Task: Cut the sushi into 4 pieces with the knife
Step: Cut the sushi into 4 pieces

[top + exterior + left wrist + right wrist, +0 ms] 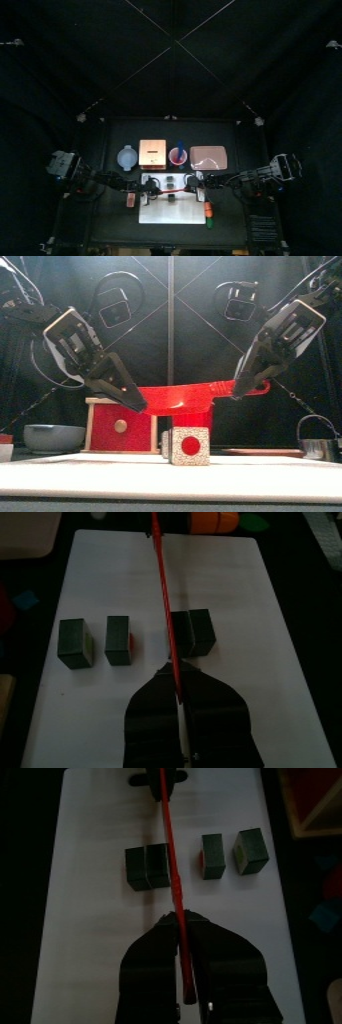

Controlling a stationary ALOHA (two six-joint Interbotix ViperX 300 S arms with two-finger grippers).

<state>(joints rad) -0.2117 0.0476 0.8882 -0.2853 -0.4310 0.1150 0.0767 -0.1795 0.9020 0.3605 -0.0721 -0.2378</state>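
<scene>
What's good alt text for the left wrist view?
The left hand grips a thin red knife stretched above a white cutting board. Beside the blade sit dark green sushi pieces: one slice, a second slice, and a thicker block.

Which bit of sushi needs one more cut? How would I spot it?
Find the white cutting board at the table's front, with dark green blocks in a row on it. The double block lies at one end, beside the red knife; unlike the two single slices, it is two blocks touching.
</scene>
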